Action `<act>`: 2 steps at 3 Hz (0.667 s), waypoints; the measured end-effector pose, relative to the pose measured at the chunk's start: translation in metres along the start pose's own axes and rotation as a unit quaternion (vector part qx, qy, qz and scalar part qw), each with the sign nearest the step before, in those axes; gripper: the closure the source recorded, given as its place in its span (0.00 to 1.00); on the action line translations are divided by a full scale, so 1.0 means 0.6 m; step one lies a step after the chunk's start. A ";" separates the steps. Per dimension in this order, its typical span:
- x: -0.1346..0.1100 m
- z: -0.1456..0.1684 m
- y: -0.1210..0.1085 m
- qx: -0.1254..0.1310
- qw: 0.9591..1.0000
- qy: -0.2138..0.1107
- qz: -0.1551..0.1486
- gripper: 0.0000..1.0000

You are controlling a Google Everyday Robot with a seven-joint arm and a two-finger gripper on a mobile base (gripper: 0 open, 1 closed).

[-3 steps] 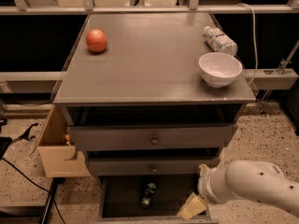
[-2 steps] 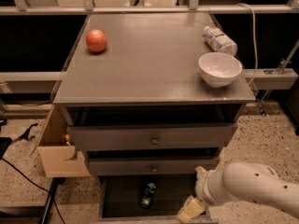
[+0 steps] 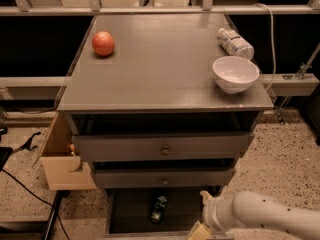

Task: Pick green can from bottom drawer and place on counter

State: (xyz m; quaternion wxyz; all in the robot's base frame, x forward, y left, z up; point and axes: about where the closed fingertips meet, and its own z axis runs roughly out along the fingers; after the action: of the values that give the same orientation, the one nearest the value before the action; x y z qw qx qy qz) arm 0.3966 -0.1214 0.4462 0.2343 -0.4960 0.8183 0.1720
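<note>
The green can (image 3: 159,207) lies on its side in the open bottom drawer (image 3: 131,217), near the middle of its dark interior. The grey counter (image 3: 160,64) tops the cabinet. My gripper (image 3: 202,226) is at the drawer's front right corner, low in view and to the right of the can, apart from it. The white arm (image 3: 265,215) reaches in from the lower right. The gripper holds nothing that I can see.
On the counter are a red apple (image 3: 103,43) at the back left, a white bowl (image 3: 235,74) at the right edge and a clear plastic bottle (image 3: 235,43) lying behind it. Two knobbed drawers (image 3: 162,148) sit above. A wooden box (image 3: 62,159) stands left of the cabinet.
My arm and gripper have shifted slightly left along the drawer's front right corner. The can, apple, bowl and bottle have not moved.
</note>
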 end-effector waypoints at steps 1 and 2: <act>0.021 0.055 0.002 -0.007 1.000 -0.028 -0.008 0.00; 0.054 0.143 0.005 -0.035 0.998 -0.045 0.008 0.00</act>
State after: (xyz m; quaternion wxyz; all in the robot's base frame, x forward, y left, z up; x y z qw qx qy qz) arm 0.3992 -0.0992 0.3571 0.2522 -0.4887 0.8046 0.2242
